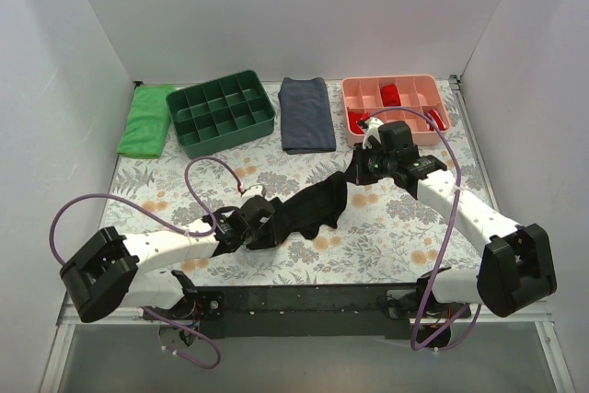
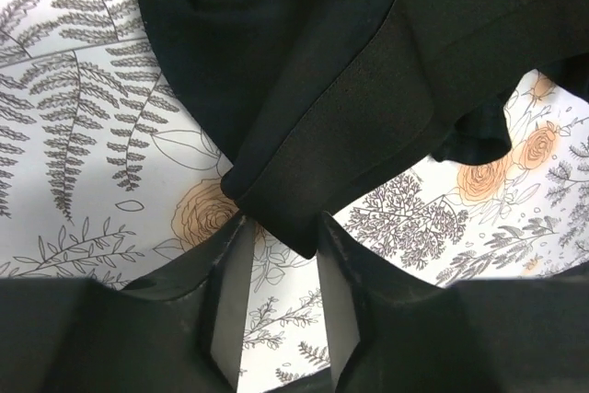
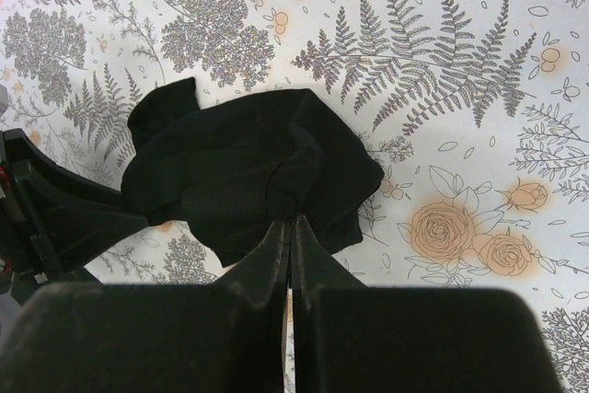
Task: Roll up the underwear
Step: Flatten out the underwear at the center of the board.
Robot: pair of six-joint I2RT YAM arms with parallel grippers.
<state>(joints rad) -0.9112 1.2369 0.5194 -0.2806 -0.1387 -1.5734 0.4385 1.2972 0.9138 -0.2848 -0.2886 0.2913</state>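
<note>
The black underwear (image 1: 308, 211) lies bunched on the floral table, stretched between both grippers. My right gripper (image 1: 354, 170) is shut on a fold at its far right end; in the right wrist view the gripper (image 3: 290, 218) has its jaws pressed together on the fabric (image 3: 230, 167). My left gripper (image 1: 255, 223) is at the near left end. In the left wrist view the gripper (image 2: 281, 227) has its jaws apart, and a corner of the waistband (image 2: 304, 117) sits between the fingertips (image 2: 235, 255).
A green compartment tray (image 1: 225, 143) stands at the back, with a green cloth (image 1: 145, 121) to its left and a folded navy-grey cloth (image 1: 306, 114) to its right. A pink tray (image 1: 391, 81) with red rolled garments (image 1: 390, 96) is at the back right.
</note>
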